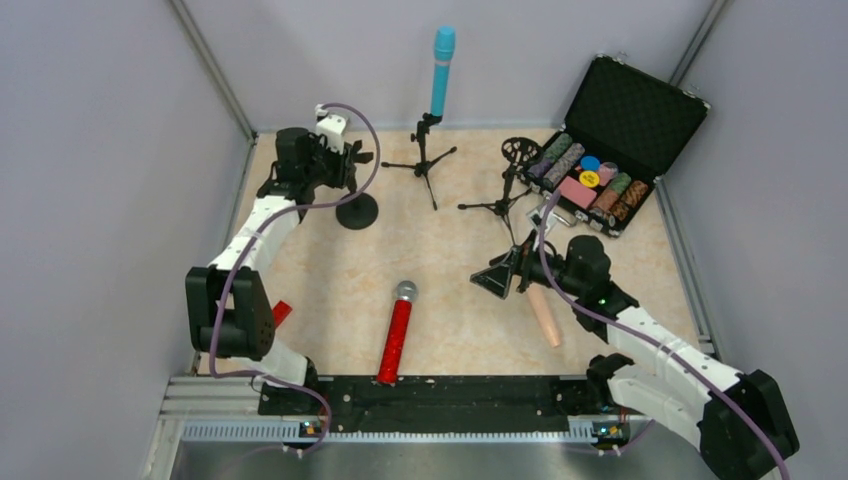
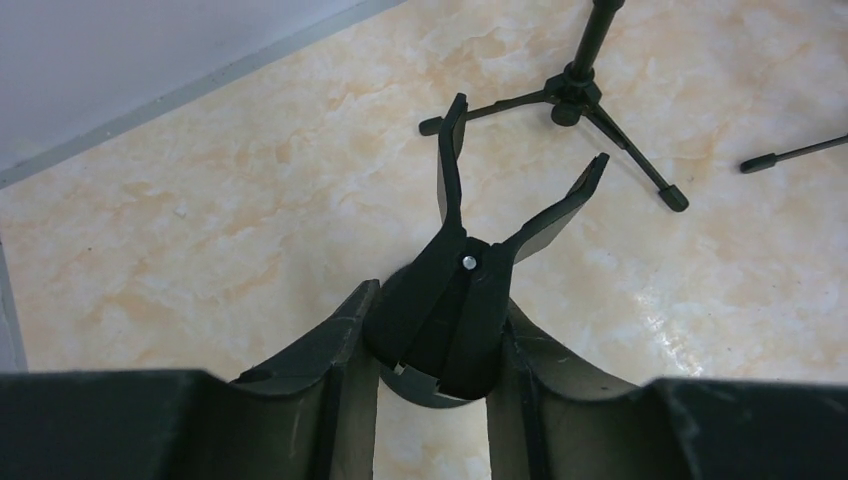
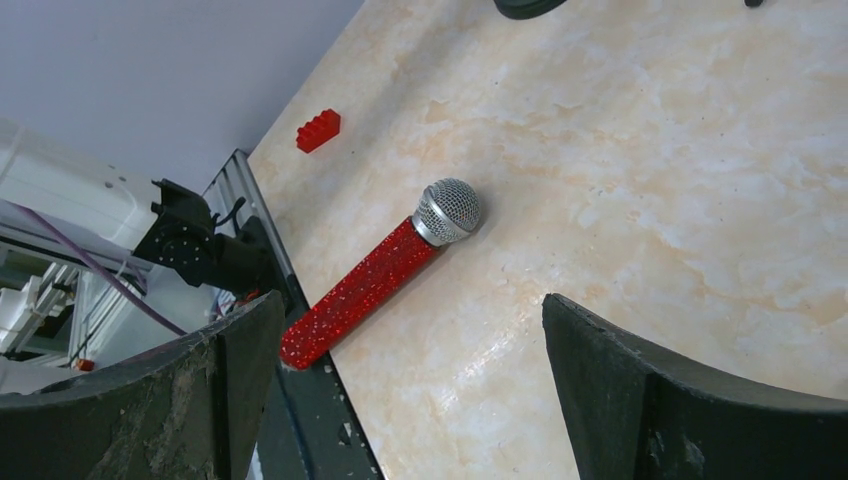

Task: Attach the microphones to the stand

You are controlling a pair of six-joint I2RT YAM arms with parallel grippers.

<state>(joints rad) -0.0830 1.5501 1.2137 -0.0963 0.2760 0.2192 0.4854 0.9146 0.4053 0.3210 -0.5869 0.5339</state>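
Steadying the stand is the left arm's job: my left gripper (image 2: 437,305) has its fingers pressed against both sides of the clip (image 2: 470,270) on the round-base stand (image 1: 356,211), and the clip's two prongs are spread apart. My right gripper (image 3: 410,305) is spread wide with nothing between its fingers.

The red microphone (image 3: 380,275) lies flat, its mesh head pointing away from the arm bases. The peach microphone (image 1: 543,315) lies just beside the right arm. The teal microphone (image 1: 441,70) already stands upright in a tripod stand (image 1: 425,160).

Procedure, as I judge it:
1. Close on one lying microphone at mid-barrel, across its long axis.
2. Lift it level before moving it.
3. Press the barrel squarely between the prongs while the left arm resists the push.

Clearances:
- The red microphone's tail reaches the black rail (image 1: 440,395) at the near edge, so I approach it from above.
- Open floor lies between it and the round-base stand.
- The second tripod stand (image 1: 510,185) and the open chip case (image 1: 610,150) crowd the far right, so I route clear of the tripod legs.
- A red brick (image 3: 318,130) sits near the left arm's base, well apart from that path.
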